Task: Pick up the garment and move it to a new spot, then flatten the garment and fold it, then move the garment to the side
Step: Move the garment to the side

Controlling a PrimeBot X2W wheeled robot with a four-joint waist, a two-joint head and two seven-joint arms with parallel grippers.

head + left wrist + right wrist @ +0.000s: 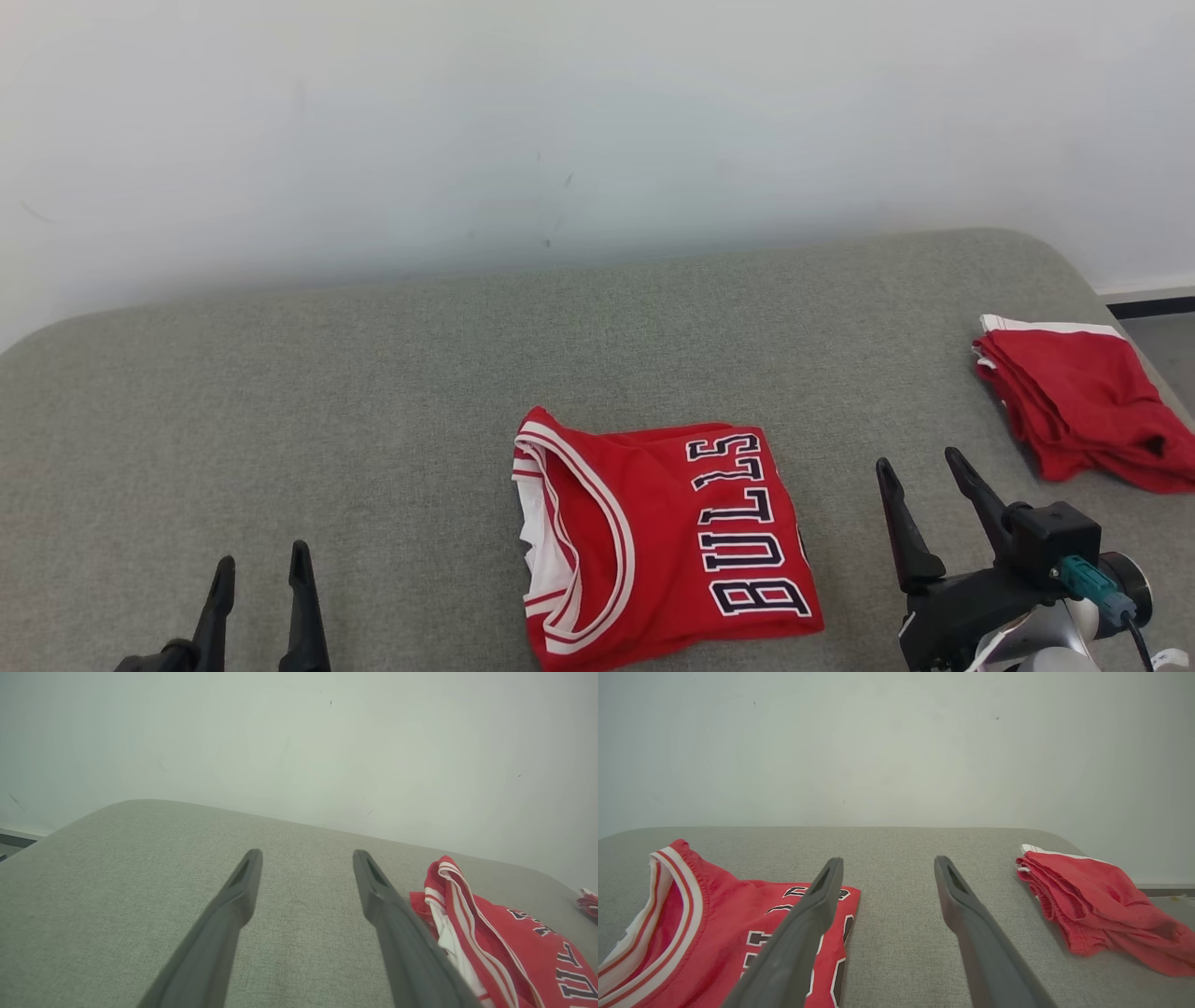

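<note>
A red jersey with white trim and dark BULLS lettering, the garment [663, 541], lies folded into a rough square on the grey cushion, near its front middle. My left gripper [261, 565] stands open at the lower left, well clear of the garment [514, 947], with nothing between its fingers. My right gripper [920, 471] is open too, just right of the garment [714, 933], empty, its fingers pointing toward the wall.
A second red cloth with a white edge [1083, 415] lies folded at the cushion's right end, also seen as the red cloth [1101, 905] in the right wrist view. The grey cushion [280, 392] backs onto a pale wall; its right edge drops to the floor.
</note>
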